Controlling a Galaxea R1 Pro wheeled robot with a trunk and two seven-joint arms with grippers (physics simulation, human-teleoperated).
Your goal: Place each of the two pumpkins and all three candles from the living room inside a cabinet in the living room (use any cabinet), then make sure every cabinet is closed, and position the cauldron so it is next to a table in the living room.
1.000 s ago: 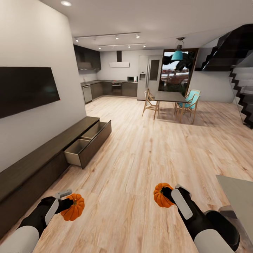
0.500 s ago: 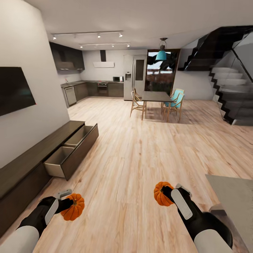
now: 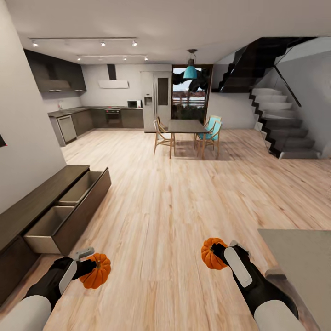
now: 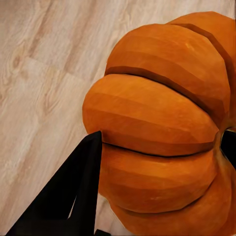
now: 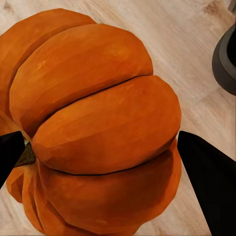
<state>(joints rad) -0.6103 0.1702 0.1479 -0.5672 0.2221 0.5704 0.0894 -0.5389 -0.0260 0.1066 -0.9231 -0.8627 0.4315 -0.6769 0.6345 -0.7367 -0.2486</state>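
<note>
Head view. Left gripper (image 3: pixel 89 266) is pinched on a pumpkin (image 3: pixel 96 271), held out over the wood floor (image 3: pixel 174 220) at the picture's lower left. Right gripper (image 3: pixel 220 253) is clamped on the second pumpkin (image 3: pixel 210 254), also clear of the floor, stem side toward the fingers. The cabinet (image 3: pixel 27 214) runs along the left wall; two of its drawers (image 3: pixel 64 216) stand pulled out and open-topped, their fronts jutting into the floor space just ahead of the left arm. The corner of the table (image 3: pixel 299 257) sits at the lower right, just beside the right forearm. Between cabinet and table the floor lies open and wide, running up to the dining table (image 3: pixel 185 126) with chairs, the kitchen units (image 3: pixel 87 119) and the staircase (image 3: pixel 280 133) far off.

Left wrist view. Pumpkin (image 4: pixel 162 132) up close, one dark finger (image 4: pixel 73 196) pressed against its ribbed side (second finger only a dark sliver at the frame edge). Bare floorboards behind.

Right wrist view. Second pumpkin (image 5: pixel 98 128) sits between both dark fingertips (image 5: pixel 209 182), one at the stem, the other at a flank. A dark rounded object (image 5: pixel 226 59) shows at one edge; I cannot tell what it is.
</note>
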